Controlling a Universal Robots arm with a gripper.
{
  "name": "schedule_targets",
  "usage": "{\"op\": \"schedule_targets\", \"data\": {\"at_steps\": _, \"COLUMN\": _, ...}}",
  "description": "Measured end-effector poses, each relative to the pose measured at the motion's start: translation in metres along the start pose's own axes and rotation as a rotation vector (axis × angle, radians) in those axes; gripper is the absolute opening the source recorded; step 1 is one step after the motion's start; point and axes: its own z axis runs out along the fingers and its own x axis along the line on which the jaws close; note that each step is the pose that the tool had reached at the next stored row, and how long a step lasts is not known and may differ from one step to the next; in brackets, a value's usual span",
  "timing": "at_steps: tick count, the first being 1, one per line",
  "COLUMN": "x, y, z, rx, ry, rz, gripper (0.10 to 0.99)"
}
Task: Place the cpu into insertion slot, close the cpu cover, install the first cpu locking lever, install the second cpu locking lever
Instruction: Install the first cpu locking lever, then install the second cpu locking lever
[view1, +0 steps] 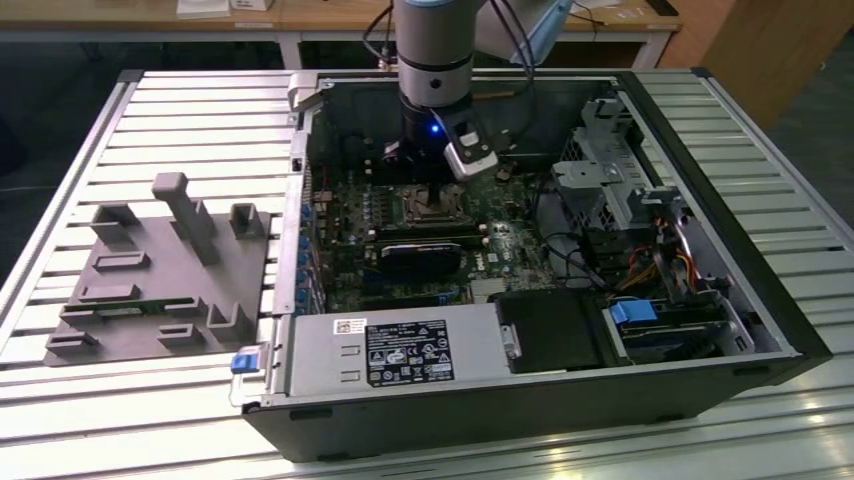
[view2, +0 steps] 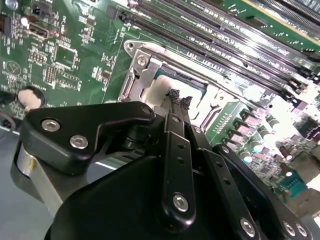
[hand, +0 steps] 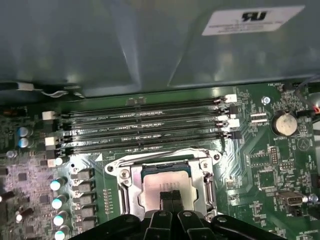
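- Currently the claw (hand: 170, 196) hangs low over the insertion slot (hand: 126, 184), its 2 black fingertips (view2: 175, 96) pressed together and touching or just above the shiny top of the cpu (hand: 155, 182); nothing is pinched between them.
- In both wrist views the cpu lies flat inside the insertion slot, seated within the silvery rim.
- A silvery frame surrounds the chip in the first wrist view; I cannot tell whether this is the cpu cover lying closed or only the socket's own rim, and the levers are not clear enough to judge.
- 4 long black memory slots (hand: 145, 127) run just beside the socket on the green motherboard (hand: 260, 165), between it and the case wall.
- A round coin battery (hand: 283, 123) sits on the board near the far end of those slots.
- In the exterior view the arm (view1: 435, 50) reaches down into the open computer case (view1: 534, 400), which lies on its side on the slatted worktop (view1: 187, 120).
- A grey fixture block (view1: 160, 270) rests on the worktop near the exterior view's left edge, well apart from the case's interior.
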Motion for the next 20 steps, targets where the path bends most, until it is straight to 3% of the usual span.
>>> {"op": "schedule_targets", "data": {"at_steps": 9, "x": -0.0013, "y": 0.0009, "z": -0.0198, "rx": -0.002, "ry": 0.0008, "rz": -0.012, "gripper": 0.106}}
{"op": "schedule_targets", "data": {"at_steps": 20, "x": -0.0014, "y": 0.0010, "z": -0.0218, "rx": -0.002, "ry": 0.0008, "rz": -0.012, "gripper": 0.106}}
